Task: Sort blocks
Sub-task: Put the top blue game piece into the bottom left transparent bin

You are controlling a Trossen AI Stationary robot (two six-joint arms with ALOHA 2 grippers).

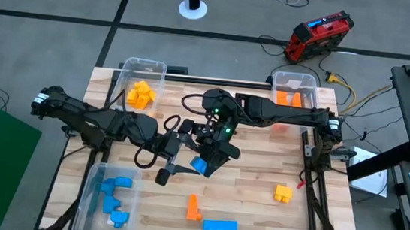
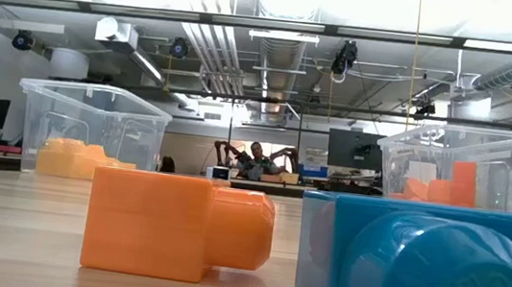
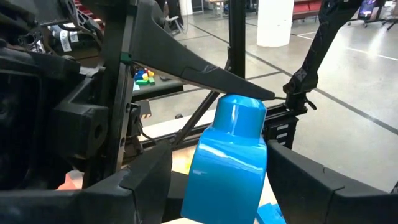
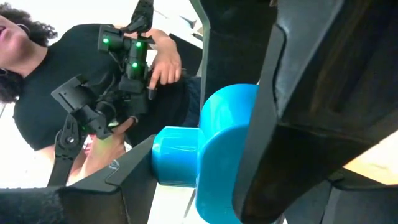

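Lying under everything, a pale wooden table (image 1: 256, 210) on a grey floor; sitting beyond it, a red case (image 1: 318, 35) with cables. Showing in the low view, a wide hall with ceiling pipes and a seated person (image 2: 256, 160) far back.

Standing at three corners, clear bins: far left bin (image 1: 130, 70) holding yellow blocks (image 1: 140, 94), far right bin (image 1: 306, 81) holding orange blocks (image 1: 289, 99), near left bin (image 1: 90, 194) holding blue blocks (image 1: 114, 197). Lying loose on the near side, an orange block (image 1: 194, 207), a long blue block (image 1: 220, 227) and a yellow block (image 1: 283, 193).

Meeting over mid-table, the left gripper (image 1: 174, 165) and the right gripper (image 1: 212, 161), both pinching one blue block (image 1: 199, 164), each set of fingers (image 3: 143, 180) pressing it from its own sides.

Crowding the low view, the orange block (image 2: 179, 226) and long blue block (image 2: 425, 269). Appearing only in the right wrist view, a person in black (image 4: 74, 74) handling a small arm rig
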